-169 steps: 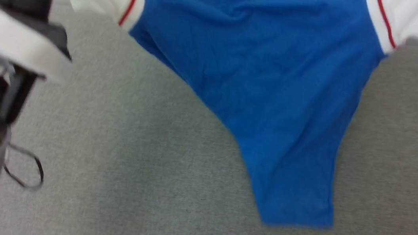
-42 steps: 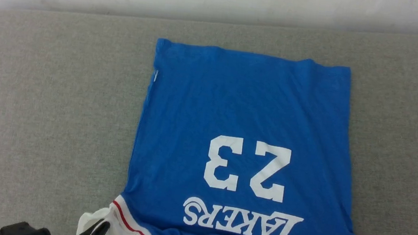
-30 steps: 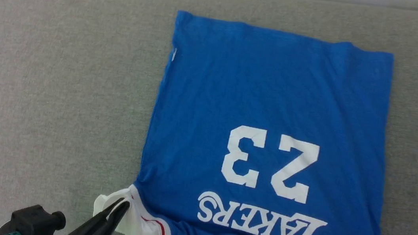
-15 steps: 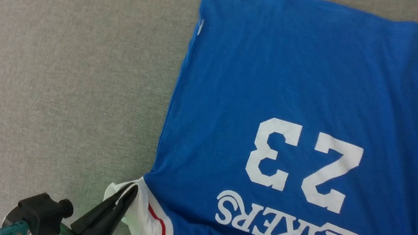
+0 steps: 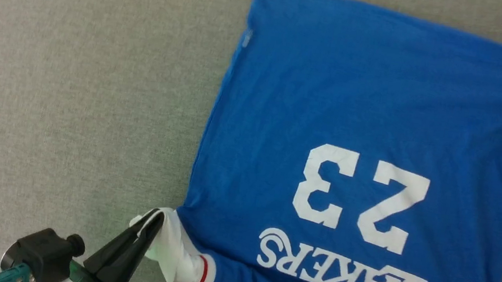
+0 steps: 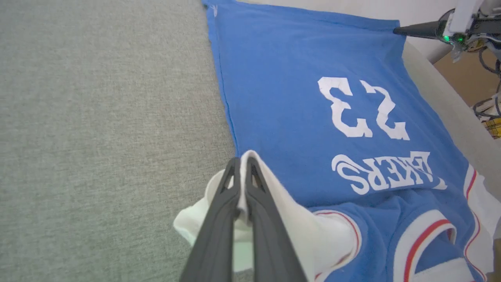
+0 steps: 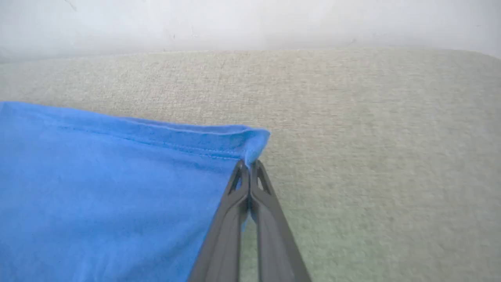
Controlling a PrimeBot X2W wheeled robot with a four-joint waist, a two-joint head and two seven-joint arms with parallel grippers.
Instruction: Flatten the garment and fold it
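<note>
Left hand point(image 6: 242, 158) clamps the bright blue soft T-shirt point(image 5: 357, 92) by its white sleeve point(image 6: 301, 223); right hand point(image 7: 247, 164) nips only the hem corner point(image 7: 256, 141), which may slip under tension.

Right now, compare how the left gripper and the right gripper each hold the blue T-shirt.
The left gripper pinches a bunched white short sleeve; the right gripper pinches a blue hem corner. The left grips at the collar end of the bright blue soft T-shirt, the right at the opposite, bottom end. Both are shut on the fabric.
</note>
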